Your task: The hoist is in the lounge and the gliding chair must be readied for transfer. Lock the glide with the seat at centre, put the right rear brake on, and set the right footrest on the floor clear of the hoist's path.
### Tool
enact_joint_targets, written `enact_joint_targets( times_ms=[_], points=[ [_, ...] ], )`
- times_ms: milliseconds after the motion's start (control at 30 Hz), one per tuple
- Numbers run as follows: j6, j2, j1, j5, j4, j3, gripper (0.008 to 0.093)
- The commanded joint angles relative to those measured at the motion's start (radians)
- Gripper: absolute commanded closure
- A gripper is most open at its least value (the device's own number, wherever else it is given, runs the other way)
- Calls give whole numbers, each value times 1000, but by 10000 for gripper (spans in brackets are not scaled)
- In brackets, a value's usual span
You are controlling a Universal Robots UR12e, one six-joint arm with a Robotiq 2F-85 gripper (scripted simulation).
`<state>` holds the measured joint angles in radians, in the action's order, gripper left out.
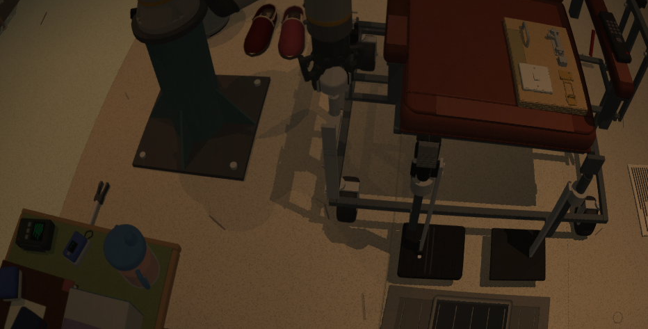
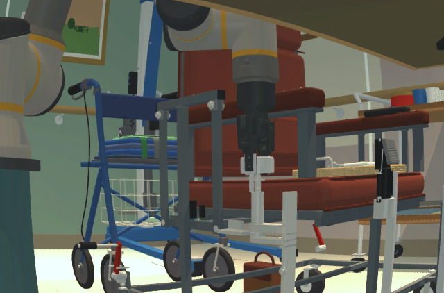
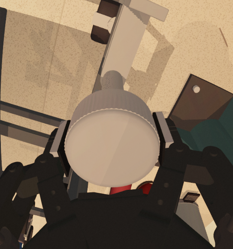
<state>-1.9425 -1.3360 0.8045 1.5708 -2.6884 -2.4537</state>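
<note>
The rear brakes of the gliding chair [image 1: 489, 55] are hidden behind the frame and my arm. I hold a pale ribbed knob [image 3: 111, 144] in my gripper [image 3: 111, 137], at the side of the chair's grey frame. The knob [image 2: 259, 165] tops a pale upright stem beside the red seat [image 2: 308, 189]. In the side camera it sits just below my wrist [image 1: 333, 83]. Two black footplates [image 1: 431, 252] [image 1: 517, 254] hang just above the floor at the chair's front, each on a slanted hanger.
A wire basket hangs in a blue rollator [image 2: 132, 175] behind the chair. My base plate [image 1: 199, 123] is to the left, with red slippers [image 1: 276, 32] beyond. A side table [image 1: 86, 273] stands at the near left. A floor mat [image 1: 466, 311] lies before the footplates.
</note>
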Motion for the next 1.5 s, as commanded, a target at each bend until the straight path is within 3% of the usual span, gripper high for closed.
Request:
enact_joint_targets(
  times_ms=[0, 1067, 1467],
  points=[
    [0, 0, 0, 0, 0, 1, 734],
    [0, 0, 0, 0, 0, 1, 94],
    [0, -1, 0, 0, 0, 1, 94]
  ],
)
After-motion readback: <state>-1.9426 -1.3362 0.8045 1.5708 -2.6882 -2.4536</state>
